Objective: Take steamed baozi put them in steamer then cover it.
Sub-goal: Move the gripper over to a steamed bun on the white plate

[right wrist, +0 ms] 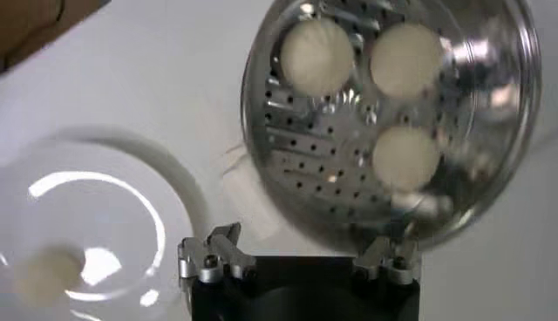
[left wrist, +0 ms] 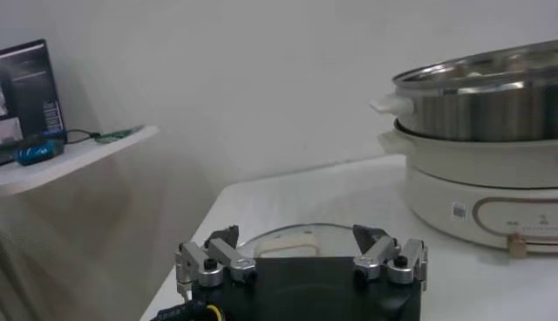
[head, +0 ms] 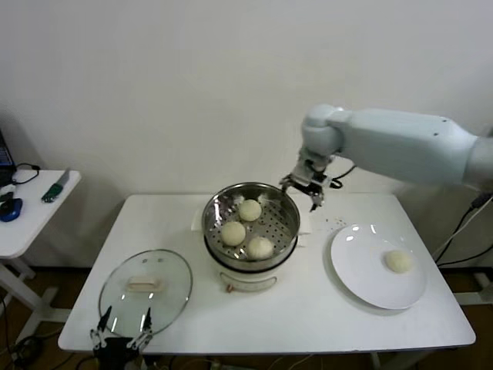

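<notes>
The steel steamer [head: 286,206] stands on its white base at the table's middle. Three baozi lie inside it: one at the back [head: 249,210], one at the left [head: 233,233], one at the front [head: 260,247]. They also show in the right wrist view [right wrist: 316,54]. A fourth baozi [head: 398,261] lies on the white plate [head: 362,266]; it also shows in the right wrist view [right wrist: 45,272]. My right gripper [head: 302,195] is open and empty, in the air just behind the steamer's right rim. My left gripper [head: 122,330] is open and empty at the table's front left edge.
The clear glass lid [head: 166,289] with a white handle lies flat at the front left, just beyond the left gripper; it also shows in the left wrist view [left wrist: 288,237]. A small side table [head: 35,216] with cables and tools stands to the far left.
</notes>
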`<action>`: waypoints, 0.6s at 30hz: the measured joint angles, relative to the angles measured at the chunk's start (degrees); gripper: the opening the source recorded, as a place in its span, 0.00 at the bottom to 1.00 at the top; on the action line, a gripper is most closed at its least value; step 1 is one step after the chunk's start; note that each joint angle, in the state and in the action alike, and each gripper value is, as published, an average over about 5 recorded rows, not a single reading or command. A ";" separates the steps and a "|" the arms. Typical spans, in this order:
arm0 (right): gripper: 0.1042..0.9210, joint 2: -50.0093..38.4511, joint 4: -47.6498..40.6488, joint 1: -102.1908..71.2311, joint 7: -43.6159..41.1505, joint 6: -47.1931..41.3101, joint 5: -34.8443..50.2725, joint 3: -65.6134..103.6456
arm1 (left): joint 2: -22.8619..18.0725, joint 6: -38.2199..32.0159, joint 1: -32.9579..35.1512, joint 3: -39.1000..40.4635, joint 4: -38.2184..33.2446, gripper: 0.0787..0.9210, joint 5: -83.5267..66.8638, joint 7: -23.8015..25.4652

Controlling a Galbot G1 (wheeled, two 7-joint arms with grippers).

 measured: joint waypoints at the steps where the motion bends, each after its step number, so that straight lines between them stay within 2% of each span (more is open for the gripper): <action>1: 0.88 -1.39 -0.14 -0.01 0.08 -1.71 1.03 -0.22 | -0.02 0.00 0.02 0.01 -0.10 0.88 0.06 0.00; 5: 0.88 -7.15 -0.92 -1.52 0.12 -7.23 2.95 -0.10 | -0.16 -0.02 0.30 -0.09 -0.61 0.88 0.16 0.00; 10: 0.88 -13.84 -2.24 -7.06 0.00 -11.34 1.26 3.31 | -0.28 -0.21 0.70 -0.21 -1.16 0.88 -0.09 -0.01; 18: 0.88 -20.53 -7.55 -21.48 -0.15 -11.41 -5.27 15.83 | -0.83 -0.36 1.03 -0.12 -1.80 0.88 -0.13 -0.08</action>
